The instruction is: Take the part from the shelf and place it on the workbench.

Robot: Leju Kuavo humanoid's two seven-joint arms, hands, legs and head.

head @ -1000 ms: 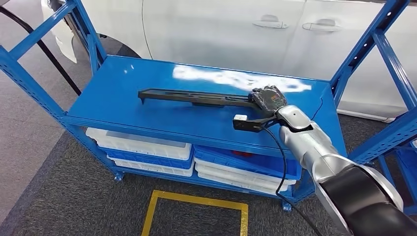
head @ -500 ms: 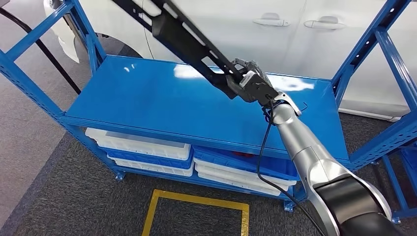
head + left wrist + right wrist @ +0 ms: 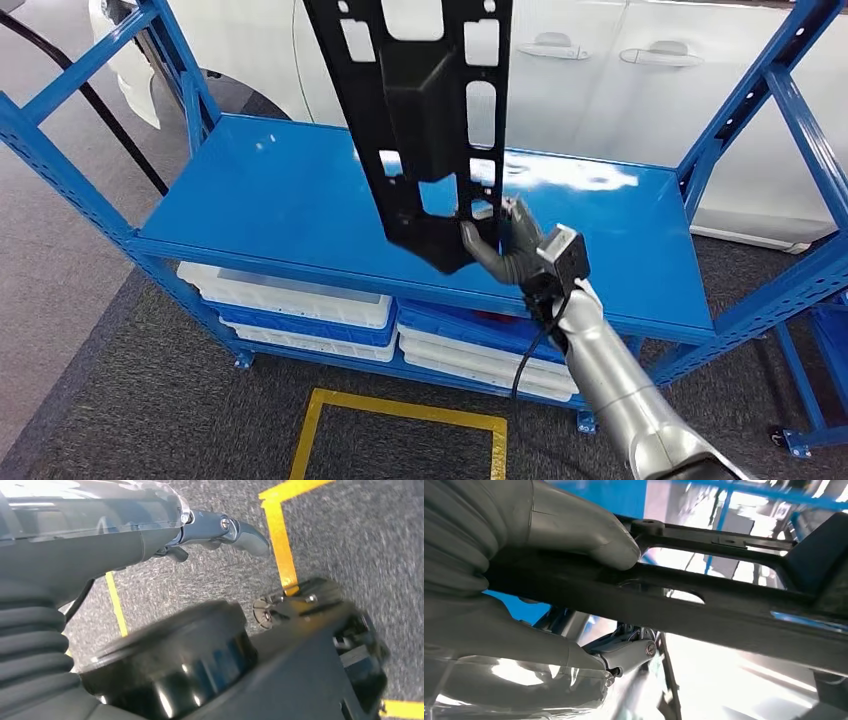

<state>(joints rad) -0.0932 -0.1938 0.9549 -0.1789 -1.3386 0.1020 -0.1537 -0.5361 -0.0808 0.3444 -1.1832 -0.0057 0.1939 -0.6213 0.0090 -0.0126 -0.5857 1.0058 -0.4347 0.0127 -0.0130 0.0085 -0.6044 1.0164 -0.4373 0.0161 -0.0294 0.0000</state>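
Blue steel shelf [image 3: 300, 205], glossy painted top deck, fills mid frame of the head view; white car body [image 3: 640, 90] with two door handles runs across the top behind it. Grey carpet floor [image 3: 130, 400] below, yellow tape square [image 3: 400, 425] at bottom centre. White and blue plastic bins [image 3: 290, 300] sit stacked on the lower tier, centre.

Part [image 3: 425, 120]: long flat black plastic panel, matte, with rectangular cut-outs and a raised boxy section in the middle. It stands nearly upright in the upper centre, off the deck, top end cut off by the frame edge.

Right hand [image 3: 500, 245], centre frame, grips the part at its lower end; dark fingers [image 3: 478, 255] wrap the lower edge. Right wrist view: thick grey thumb [image 3: 589, 530] pressed on a black rib of the part [image 3: 704, 605], clamped tight. Silver forearm runs down to the bottom right, black cable looping beside it.

Left hand [image 3: 220, 530], left wrist view: upper left to centre, holds nothing, grey finger pointing out over the carpet and yellow tape.
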